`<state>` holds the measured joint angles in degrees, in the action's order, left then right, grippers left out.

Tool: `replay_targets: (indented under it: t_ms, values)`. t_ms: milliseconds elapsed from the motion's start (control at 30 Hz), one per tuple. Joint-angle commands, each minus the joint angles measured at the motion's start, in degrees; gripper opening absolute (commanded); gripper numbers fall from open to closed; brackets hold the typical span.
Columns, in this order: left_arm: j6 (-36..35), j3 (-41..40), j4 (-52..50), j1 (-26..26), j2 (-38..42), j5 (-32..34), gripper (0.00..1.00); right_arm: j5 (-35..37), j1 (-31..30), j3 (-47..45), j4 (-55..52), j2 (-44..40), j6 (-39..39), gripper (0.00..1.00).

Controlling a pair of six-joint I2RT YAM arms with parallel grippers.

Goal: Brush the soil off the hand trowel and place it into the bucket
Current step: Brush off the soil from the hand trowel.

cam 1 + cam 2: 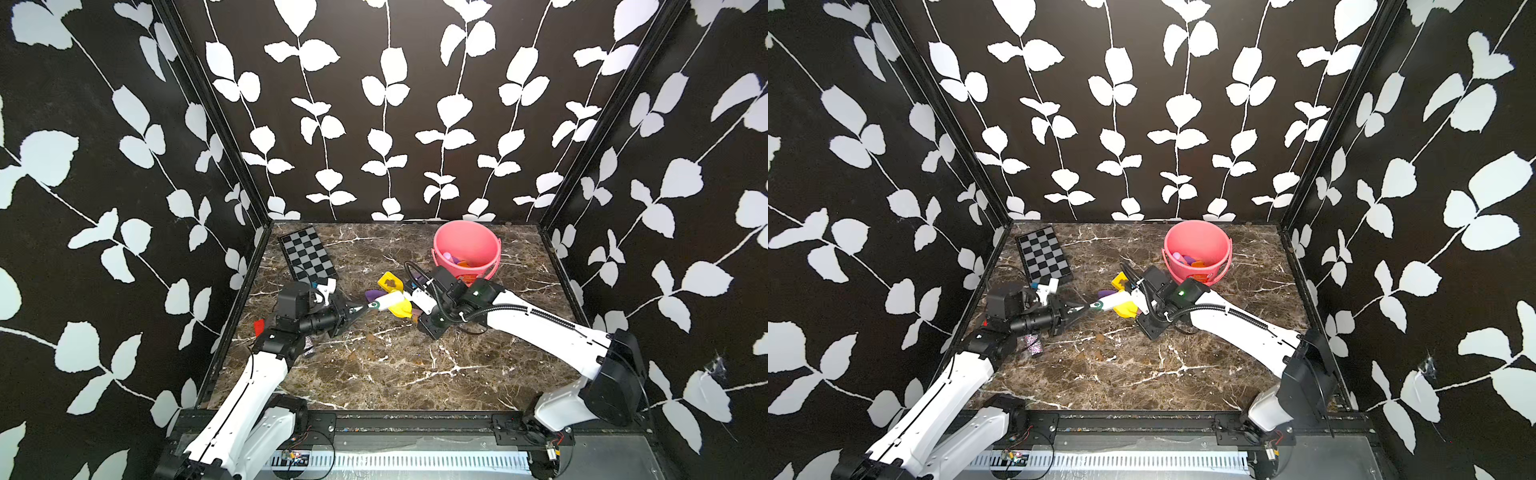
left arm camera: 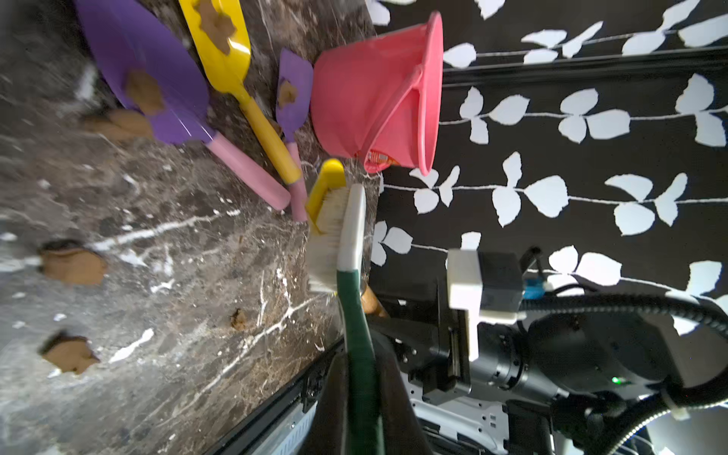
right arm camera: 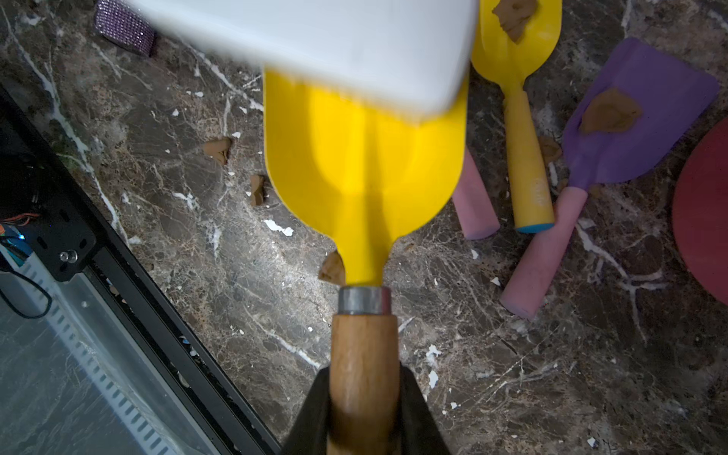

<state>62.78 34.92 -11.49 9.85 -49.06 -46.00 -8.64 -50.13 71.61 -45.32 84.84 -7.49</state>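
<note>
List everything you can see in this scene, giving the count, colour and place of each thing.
bucket: one, pink, back right of the table, coloured tools inside
held trowel: one, yellow blade and wooden handle, in the right claw
brush: one, white head and green handle, in the left claw, over the held trowel's blade
loose trowels: three, one yellow and two purple, lying near the bucket, soil on each
soil: several clumps, brown, on the table and loose trowels
checkerboard: one, black and grey, back left corner
glittery block: one, purple, beside the left arm
table: one, brown marble, under everything
left claw: one, black, shut on the brush
right claw: one, black, shut on the held trowel
</note>
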Motion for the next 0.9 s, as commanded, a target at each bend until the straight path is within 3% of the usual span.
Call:
replay_targets:
  t_ms: [0,167,267,333,433,633,867]
  values:
    - [-7.19,3.81,-6.64,-5.44,-0.22,-0.44,0.00,0.78,-0.25,-1.08,0.58,-3.90,0.36,0.00]
    - [-14.50,9.58,-10.51,-8.44,-1.40,0.19,0.00,-1.57,2.09,-1.82,-1.31,-5.45,-0.77,0.00]
    - [-27.88,16.48,-22.06,-7.57,-1.89,6.05,0.00,-7.23,6.63,-0.66,-3.21,-5.43,-2.62,0.00]
    - [-37.75,20.41,-30.38,-4.25,-1.73,15.65,0.00,-13.34,9.95,0.38,-3.94,-5.25,-4.79,0.00]
    - [-48.00,22.75,-36.93,2.59,-1.78,23.50,0.00,-20.50,13.20,2.08,-4.24,-4.33,-8.23,0.00]
    - [-60.88,24.44,-40.45,14.66,-1.22,26.09,0.00,-32.56,14.12,5.51,-3.78,0.50,-16.48,0.00]
    - [-73.58,24.60,-38.37,29.08,-1.48,30.50,0.00,-34.87,12.27,6.13,-0.93,3.50,-21.96,0.00]
